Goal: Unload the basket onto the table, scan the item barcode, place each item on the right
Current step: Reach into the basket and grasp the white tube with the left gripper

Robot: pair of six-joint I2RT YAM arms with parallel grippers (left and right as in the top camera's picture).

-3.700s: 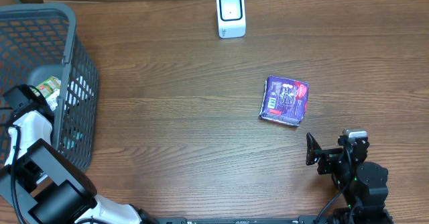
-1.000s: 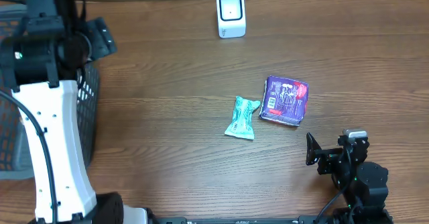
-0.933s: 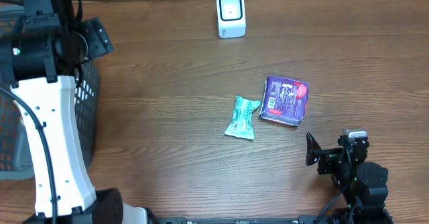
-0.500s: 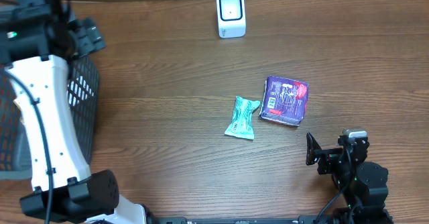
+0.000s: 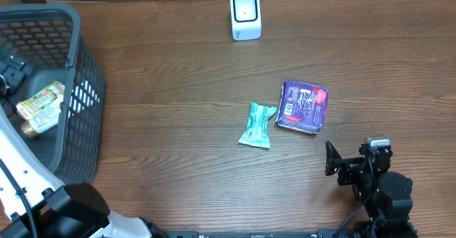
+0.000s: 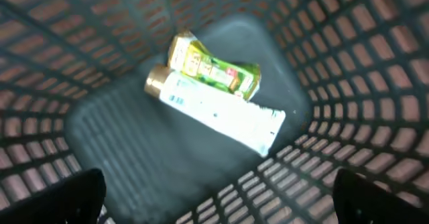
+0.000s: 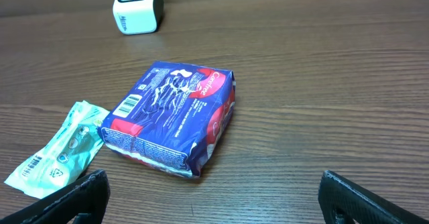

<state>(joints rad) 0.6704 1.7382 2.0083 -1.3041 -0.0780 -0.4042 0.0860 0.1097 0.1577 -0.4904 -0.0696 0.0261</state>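
item: green packet (image 5: pixel 256 125) now lies on bench (image 5: pixel 178 74) just beside purple pack (image 5: pixel 303 106) | scanner (image 5: pixel 246 15) well apart, scan not yet done | left end effector (image 6: pixel 224 200) back over basket (image 5: pixel 71 24), spread, empty | right end effector (image 7: pixel 218 200) spread, idle

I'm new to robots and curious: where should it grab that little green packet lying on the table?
Probably from straight above, pinching the green packet across its narrow width. It lies flat and elongated, so its long edges are the closest pair. Aim at the half nearer the arms, since the purple pack sits close beside its far end.
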